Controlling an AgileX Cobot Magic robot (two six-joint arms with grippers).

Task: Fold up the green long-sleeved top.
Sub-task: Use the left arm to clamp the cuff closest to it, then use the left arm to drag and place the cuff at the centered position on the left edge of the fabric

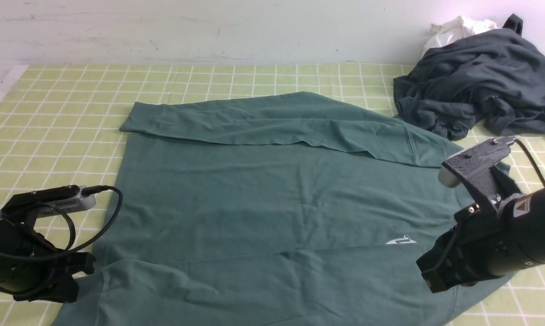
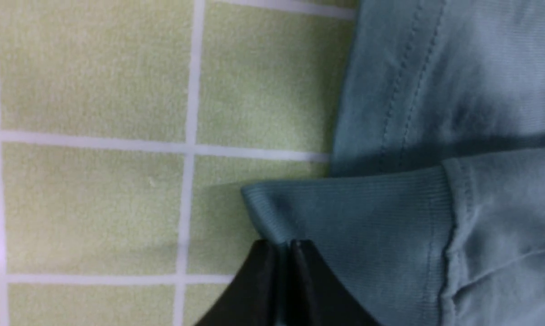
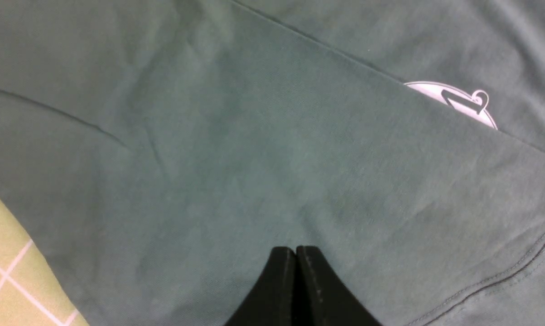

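Green long-sleeved top lies flat on the green checked cover, far sleeve folded across the body, near edge cut off by the frame. Left gripper: fingers nearly closed, pinching the edge of a ribbed cuff at the top's near left corner. Right gripper: fingers pressed together over the near right part; no cloth is caught. White logo half hidden under a fold. Dark garment heap at far right, partly covering a white cloth.
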